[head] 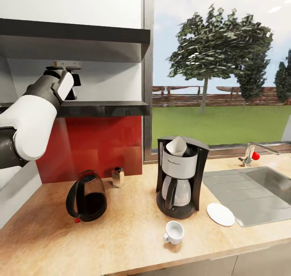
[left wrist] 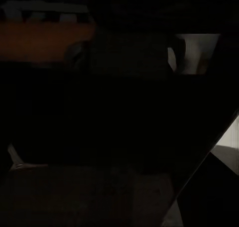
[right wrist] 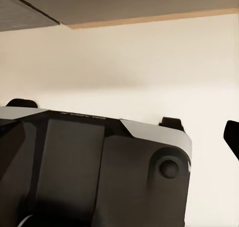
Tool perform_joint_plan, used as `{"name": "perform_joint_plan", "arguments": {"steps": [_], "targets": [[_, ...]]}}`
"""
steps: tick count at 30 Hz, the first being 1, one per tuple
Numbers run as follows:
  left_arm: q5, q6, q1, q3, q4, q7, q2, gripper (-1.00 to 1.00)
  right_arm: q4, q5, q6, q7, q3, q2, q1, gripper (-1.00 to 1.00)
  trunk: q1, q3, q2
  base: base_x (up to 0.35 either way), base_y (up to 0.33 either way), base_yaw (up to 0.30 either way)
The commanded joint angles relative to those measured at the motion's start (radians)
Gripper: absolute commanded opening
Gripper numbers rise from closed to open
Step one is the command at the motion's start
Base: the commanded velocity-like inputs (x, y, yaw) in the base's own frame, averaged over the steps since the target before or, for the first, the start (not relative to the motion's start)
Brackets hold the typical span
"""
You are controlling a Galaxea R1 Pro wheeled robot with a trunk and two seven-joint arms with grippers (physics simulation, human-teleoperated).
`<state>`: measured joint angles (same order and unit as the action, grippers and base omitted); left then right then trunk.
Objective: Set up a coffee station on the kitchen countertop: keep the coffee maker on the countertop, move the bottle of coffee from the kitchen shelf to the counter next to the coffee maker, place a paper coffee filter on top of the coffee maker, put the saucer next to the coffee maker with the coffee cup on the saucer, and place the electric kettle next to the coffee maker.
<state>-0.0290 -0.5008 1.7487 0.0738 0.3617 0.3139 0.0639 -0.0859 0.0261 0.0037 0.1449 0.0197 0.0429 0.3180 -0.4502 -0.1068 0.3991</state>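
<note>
Left tool (head: 68, 72) raised into the shelf (head: 101, 108) recess above the bench; its opening and contents cannot be told.

Left arm (head: 28, 126) raised and reaching forward, wrist up high, left gripper (head: 66, 72) hidden, state unclear

counter (head: 121, 227): coffee maker (head: 180, 179) centre, filter (head: 177, 146) on top | kettle (head: 87, 196) well left of maker | small jar (head: 117, 176) behind-right of kettle, at back wall | cup (head: 174, 231) in front of maker, on counter | saucer (head: 220, 214) right of maker, just beside sink (head: 258, 195) | left arm (head: 36, 114) up at shelf (head: 101, 108)
</note>
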Motion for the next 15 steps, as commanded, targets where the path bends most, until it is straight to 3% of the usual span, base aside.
{"name": "perform_joint_plan", "arguments": {"steps": [1, 15], "targets": [[-0.005, -0.005, 0.0, 0.005, 0.002, -0.001, -0.001, -1.0, -0.002, 0.003, 0.0, 0.002, 0.002, 0.0, 0.001, 1.0, 0.0, 0.0, 0.001, -0.324, -0.059, 0.0], [-0.003, -0.006, 0.0, 0.004, 0.0, -0.001, -0.004, -1.0, -0.002, 0.003, -0.002, -0.001, 0.002, 0.0, 0.001, 1.0, 0.0, 0.0, 0.001, -0.303, -0.149, 0.0]]}}
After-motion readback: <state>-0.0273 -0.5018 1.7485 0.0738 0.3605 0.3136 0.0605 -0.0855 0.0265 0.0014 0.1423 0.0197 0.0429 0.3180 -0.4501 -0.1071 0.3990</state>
